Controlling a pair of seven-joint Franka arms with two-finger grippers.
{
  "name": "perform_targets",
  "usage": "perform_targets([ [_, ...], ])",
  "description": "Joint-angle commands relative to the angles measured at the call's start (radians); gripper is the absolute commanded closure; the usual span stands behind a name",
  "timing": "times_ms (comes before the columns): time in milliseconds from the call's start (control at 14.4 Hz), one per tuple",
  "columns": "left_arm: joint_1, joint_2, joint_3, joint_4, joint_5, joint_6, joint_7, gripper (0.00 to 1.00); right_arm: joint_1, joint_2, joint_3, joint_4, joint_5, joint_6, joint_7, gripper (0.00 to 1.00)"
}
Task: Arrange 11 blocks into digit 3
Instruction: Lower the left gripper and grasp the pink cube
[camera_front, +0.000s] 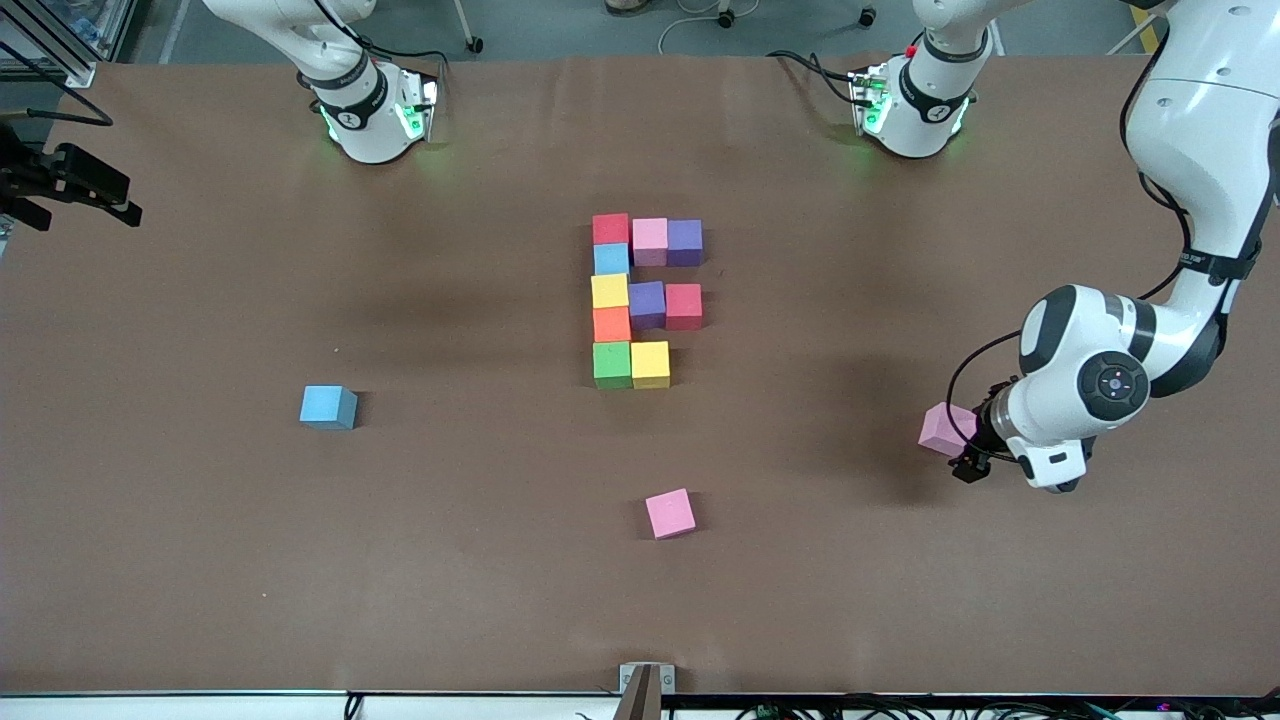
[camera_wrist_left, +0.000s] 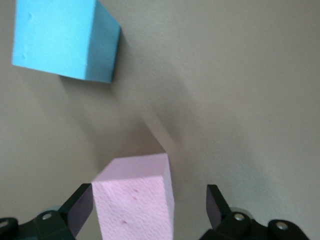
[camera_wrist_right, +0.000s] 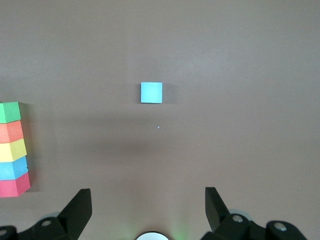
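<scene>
The digit 3 is lying at the middle of the table, and it is showing ten touching cubes. The bar nearest the front camera is holding only the green cube and a yellow cube.

Reading the front view as a dial around the figure, your left arm is bending down low at 4 o'clock. The left gripper is keeping its fingers spread around a pink block; one finger is just beside the block and the second one is standing apart from it. A blue block is sitting near.

The right gripper is waiting high over the right arm's end of the table, fingers spread, pinching nothing.

Another pink block is lying at 6 o'clock and a loose blue block at 8 o'clock, both well apart from the figure.
</scene>
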Motion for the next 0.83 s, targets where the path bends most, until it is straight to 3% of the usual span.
perform_targets([
  [0,0.017,-0.012,-0.007,-0.027,0.003,-0.003,-0.011,0.0,-0.016,-0.018,0.012,-0.023,-0.011,0.002,0.002,0.0],
  [625,0.027,0.011,-0.007,-0.071,0.002,0.075,-0.042,0.0,-0.016,-0.018,0.012,-0.023,-0.01,-0.006,0.002,0.0],
  [695,0.026,0.02,-0.007,-0.071,0.003,0.088,-0.058,0.02,-0.018,-0.018,0.012,-0.022,-0.01,-0.006,0.002,0.0],
  [764,0.021,0.025,-0.007,-0.071,0.003,0.088,-0.062,0.1,-0.016,-0.018,0.012,-0.022,-0.01,-0.004,0.002,0.0],
])
